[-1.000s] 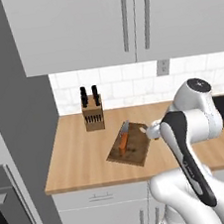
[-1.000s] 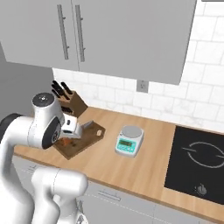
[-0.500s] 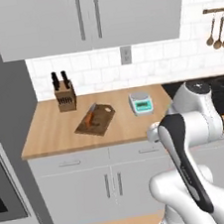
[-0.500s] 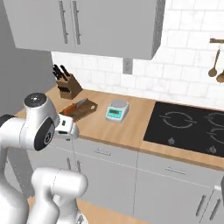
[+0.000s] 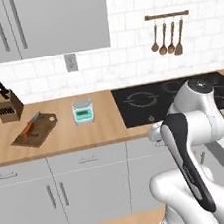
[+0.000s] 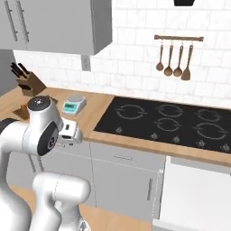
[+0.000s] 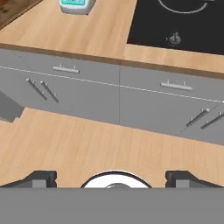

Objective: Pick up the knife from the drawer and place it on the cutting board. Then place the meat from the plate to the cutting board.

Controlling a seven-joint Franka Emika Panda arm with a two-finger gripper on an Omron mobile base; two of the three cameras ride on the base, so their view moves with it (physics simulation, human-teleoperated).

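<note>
My arm is folded close over the base, elbow high, with the gripper (image 7: 111, 177) pointing down at the wooden floor in front of the grey cabinets (image 7: 118, 94). In the hand view its two fingertips (image 7: 40, 176) stand wide apart at the bottom edge, with nothing between them.

I count one knife (image 5: 31, 125) with an orange-brown handle, lying on one board (image 5: 35, 131) at the far left of the counter (image 5: 98, 128). Its long axis runs diagonally along the board: the handle is at the nearer left end and the grey blade points toward the far right. Behind the board, by the wall, stands one knife block (image 5: 8, 105) with black handles sticking up. Right of the board sits one small scale (image 5: 83, 111), and right of that is one black hob (image 5: 172, 96). Four utensils (image 5: 166, 41) hang from a rail on the tiled wall above the hob.

In the right base view the scale (image 6: 74, 104) and block (image 6: 30, 84) show again.
</note>
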